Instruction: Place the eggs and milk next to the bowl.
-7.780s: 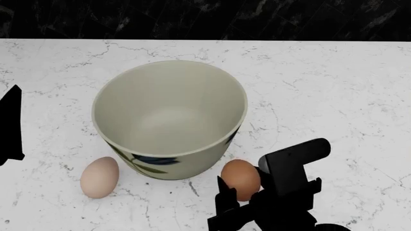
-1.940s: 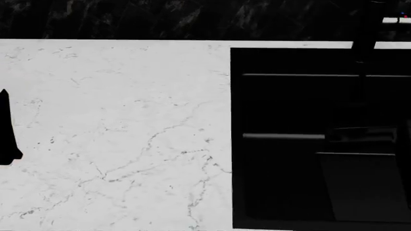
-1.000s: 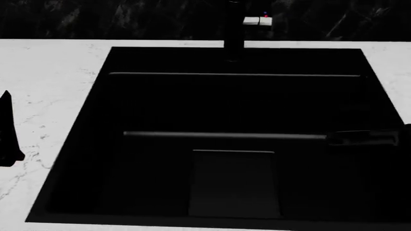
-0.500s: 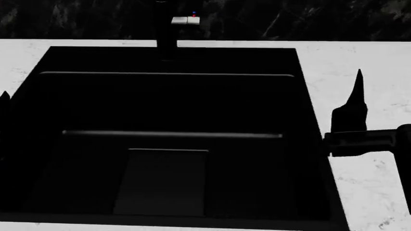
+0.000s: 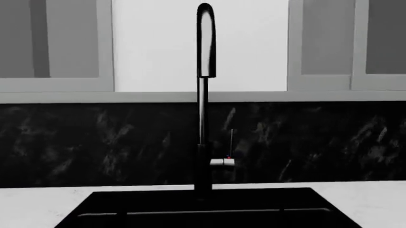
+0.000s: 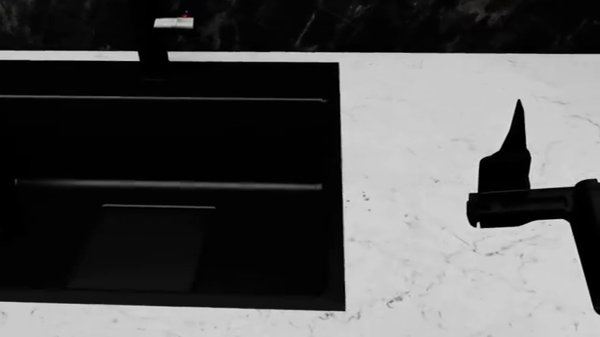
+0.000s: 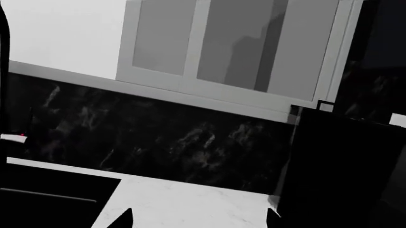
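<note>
Sink [image 6: 187,77] cut by head view's left edge; basin interior too dark to read. Faucet [image 6: 153,42] top cropped there. Right gripper [image 7: 198,219]: only 2 fingertips show in right wrist view, arm cut at head view's right edge.

Sink [image 6: 333,175] left, faucet [image 6: 154,38] behind

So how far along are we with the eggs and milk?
Done: cannot tell; no eggs, milk or bowl are in any view. In hand: nothing; the right gripper is open and empty over the counter beside the sink. Still to do: find the milk and set it by the bowl, then check the eggs.
</note>
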